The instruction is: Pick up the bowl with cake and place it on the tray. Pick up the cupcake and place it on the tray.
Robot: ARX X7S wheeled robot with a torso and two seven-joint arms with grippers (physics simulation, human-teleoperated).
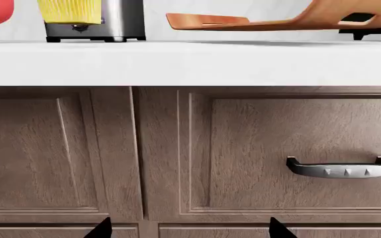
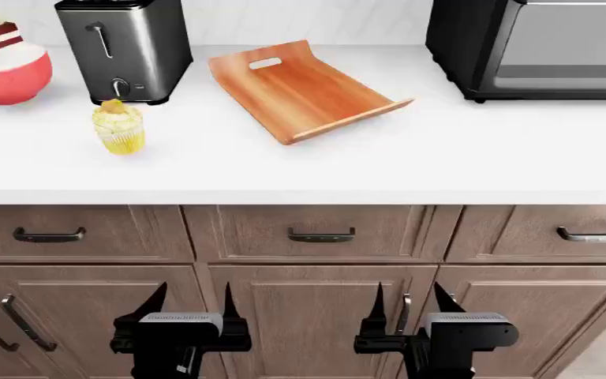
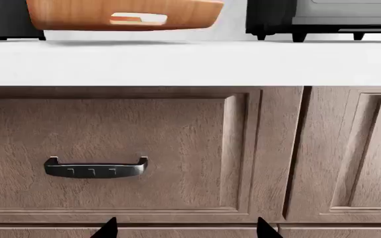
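Nothing picked up yet; step in hand looks like the first reach, for the bowl [image 2: 6,73]. It sits at the desk's [image 2: 387,170] far left, next to the toaster [image 2: 126,49]. Cupcake [image 2: 119,127] is just in front of the toaster; tray [image 2: 301,88] is mid-desk, empty, well apart from both. Left gripper [image 2: 189,309] and right gripper [image 2: 406,308] hang low in front of the cabinet doors, below desk level. Both w/ fingers [image 2: 154,304] spread wide, holding and touching nothing. Next move prob. calls for raising the left arm above the desk edge and out left to the bowl.
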